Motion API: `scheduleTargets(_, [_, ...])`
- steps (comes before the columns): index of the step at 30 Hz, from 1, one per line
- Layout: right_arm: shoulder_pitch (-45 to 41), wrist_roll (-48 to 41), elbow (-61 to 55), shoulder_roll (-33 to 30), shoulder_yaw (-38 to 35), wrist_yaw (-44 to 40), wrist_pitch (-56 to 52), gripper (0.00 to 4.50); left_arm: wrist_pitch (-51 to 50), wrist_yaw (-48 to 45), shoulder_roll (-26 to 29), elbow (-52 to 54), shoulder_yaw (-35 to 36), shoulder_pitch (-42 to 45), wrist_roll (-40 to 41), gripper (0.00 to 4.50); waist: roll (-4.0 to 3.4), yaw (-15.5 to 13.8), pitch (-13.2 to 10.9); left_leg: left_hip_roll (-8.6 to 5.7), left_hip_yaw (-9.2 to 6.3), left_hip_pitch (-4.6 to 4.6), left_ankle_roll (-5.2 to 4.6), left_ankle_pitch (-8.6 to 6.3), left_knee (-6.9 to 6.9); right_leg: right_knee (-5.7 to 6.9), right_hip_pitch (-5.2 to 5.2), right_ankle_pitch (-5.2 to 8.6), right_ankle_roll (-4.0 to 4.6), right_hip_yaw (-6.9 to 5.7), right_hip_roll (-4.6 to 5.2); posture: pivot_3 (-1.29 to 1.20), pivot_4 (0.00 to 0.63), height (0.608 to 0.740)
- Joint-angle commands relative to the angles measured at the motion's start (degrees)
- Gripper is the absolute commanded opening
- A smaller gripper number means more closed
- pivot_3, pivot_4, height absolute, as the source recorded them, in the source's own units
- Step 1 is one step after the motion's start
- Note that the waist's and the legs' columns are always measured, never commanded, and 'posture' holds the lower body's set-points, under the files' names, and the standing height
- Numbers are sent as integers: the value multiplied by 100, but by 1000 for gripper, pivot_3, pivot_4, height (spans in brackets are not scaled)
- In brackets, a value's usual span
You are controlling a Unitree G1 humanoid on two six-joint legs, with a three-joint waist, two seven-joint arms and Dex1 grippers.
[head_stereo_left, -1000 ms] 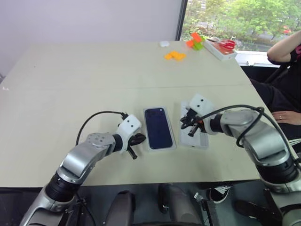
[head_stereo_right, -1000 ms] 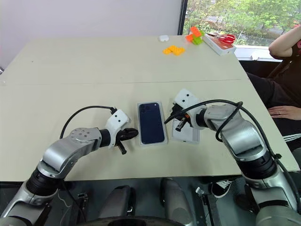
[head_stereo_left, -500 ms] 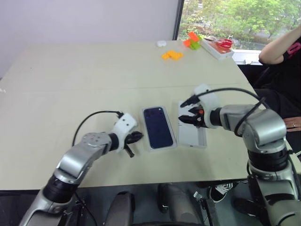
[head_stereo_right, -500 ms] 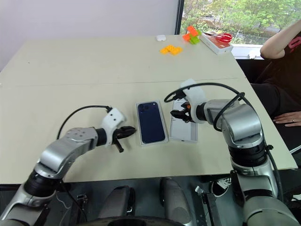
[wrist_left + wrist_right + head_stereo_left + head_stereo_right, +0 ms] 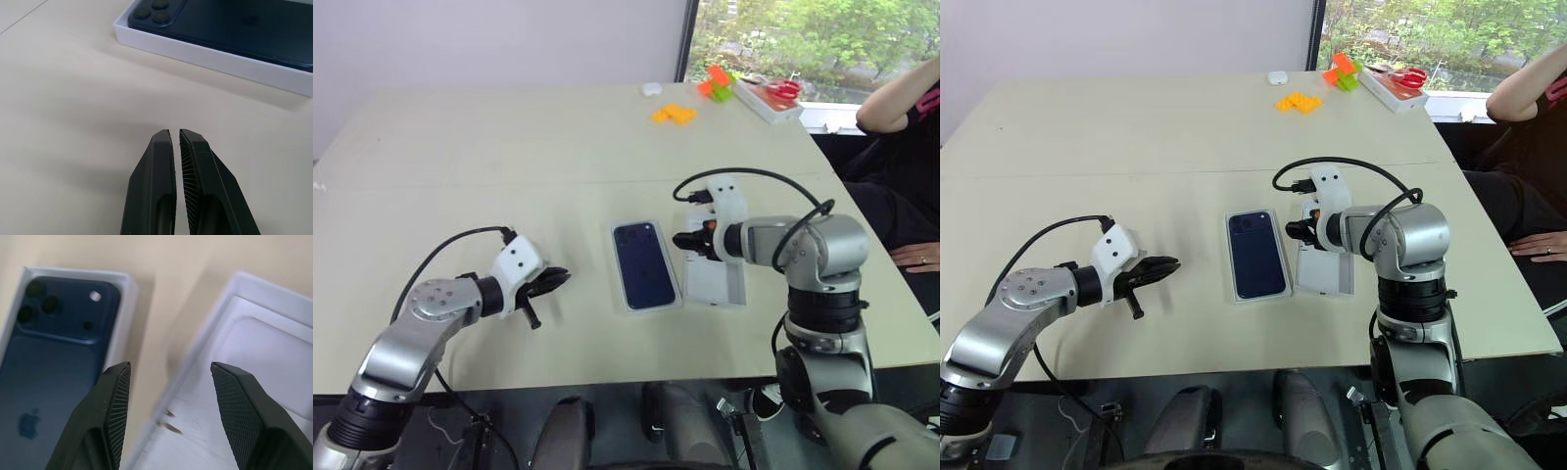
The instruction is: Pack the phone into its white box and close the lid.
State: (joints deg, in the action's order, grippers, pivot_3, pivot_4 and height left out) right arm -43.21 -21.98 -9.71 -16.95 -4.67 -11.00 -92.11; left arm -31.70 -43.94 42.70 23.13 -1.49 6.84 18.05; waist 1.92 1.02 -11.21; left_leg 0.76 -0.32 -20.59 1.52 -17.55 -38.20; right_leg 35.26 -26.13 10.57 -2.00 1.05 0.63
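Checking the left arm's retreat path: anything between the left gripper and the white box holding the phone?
Nothing: bare beige tabletop separates the left gripper from the shallow white box holding the dark navy phone. Head and left wrist views both show it.

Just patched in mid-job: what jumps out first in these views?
The phone lies camera-side up in the white box at the table's middle. Just right of it the lid lies inside-up, with the open right gripper poised at its far corner. The left gripper hovers shut, well left of the box.
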Motion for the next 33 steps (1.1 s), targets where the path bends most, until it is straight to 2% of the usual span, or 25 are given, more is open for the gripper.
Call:
scheduleTargets(1, [9, -263, -71, 22, 74, 381, -39, 2702, 126, 67, -119, 143, 29, 24, -7, 347, 0, 10, 0, 0, 0, -1, 0, 0, 0, 0, 0, 1, -1, 0, 0, 0, 150, 730])
scheduleTargets(2, [20, -341, -78, 18, 82, 456, -39, 2702, 119, 78, -144, 153, 19, 27, -13, 347, 0, 17, 0, 0, 1, 0, 0, 0, 0, 0, 0, 1, -2, 1, 0, 0, 150, 730])
scheduleTargets(5, [130, -579, -118, 19, 90, 790, -39, 1886, 84, 116, -262, 185, -3, 32, 10, 347, 0, 28, 0, 1, 1, 0, 0, 0, 0, 0, -1, 1, -3, 1, -2, 0, 150, 730])
scheduleTargets(8, [229, -796, -167, 42, 4, 1167, -39, 378, 43, 134, -363, 180, 24, 47, 48, 347, 1, 34, 1, 4, 0, 3, -1, -1, 1, 2, 0, 0, -5, 1, -7, 0, 150, 730])
scheduleTargets(9, [241, -884, -178, 43, -31, 1282, -39, 14, 29, 134, -390, 165, 43, 60, 66, 347, 1, 34, 1, 6, -2, 4, -1, -1, 1, 2, 1, 0, -5, 1, -7, 0, 150, 730])
scheduleTargets(15, [20, -1467, -186, -46, -415, 1701, -39, 14, -1, 147, -446, 14, 186, 169, 100, 347, 0, 31, 1, 5, 0, 4, -2, -1, 1, 2, 2, 5, -11, 0, -8, 0, 150, 730])
scheduleTargets(19, [-495, -1410, -583, -341, -694, 1430, -39, 14, -3, 267, -444, -222, 467, 254, 119, 347, -3, 34, -1, 4, 2, -5, -2, -1, 0, 0, -8, 5, -11, 1, -7, 0, 150, 730])
scheduleTargets(22, [-884, -2366, -611, 27, -1369, 904, -39, 14, 34, 314, -396, -429, 597, 263, 81, 347, -3, 97, -1, 6, 1, -9, -3, -1, 1, 1, -16, 4, -13, 0, -10, 0, 150, 730])
scheduleTargets(24, [-1036, -3531, -370, 518, -1886, 954, -39, 14, 92, 333, -364, -559, 682, 267, 42, 347, -1, 156, 0, 15, -4, -7, -9, -5, 5, 3, -15, 0, -9, -4, -16, 0, 150, 730])
scheduleTargets(27, [-900, -4959, 6, 1699, -2329, 1814, -39, 14, 137, 425, -371, -810, 814, 403, 12, 347, -2, 173, 0, 28, -4, -3, -23, -13, 8, 5, -16, -7, 4, 1, -19, 0, 150, 730])
scheduleTargets(29, [-761, -5501, 213, 2453, -2487, 2600, -35, 14, 136, 490, -394, -931, 861, 498, 10, 347, -4, 173, -1, 38, -3, -4, -24, -13, 11, 12, -23, -9, 6, 3, -20, 0, 150, 730])
scheduleTargets(31, [-520, -6197, 434, 2882, -2274, 3457, 334, 14, 145, 501, -417, -972, 862, 537, 14, 347, -7, 148, -3, 52, -2, -14, -24, -12, 11, 13, -32, -11, 9, 1, -22, 0, 150, 730])
scheduleTargets(33, [-283, -7109, 828, 3043, -1860, 4396, 967, 14, 167, 492, -419, -996, 847, 554, -12, 347, -6, 139, -3, 38, -9, -46, -22, -10, -9, 22, -46, -13, 12, -12, -9, 0, 150, 730])
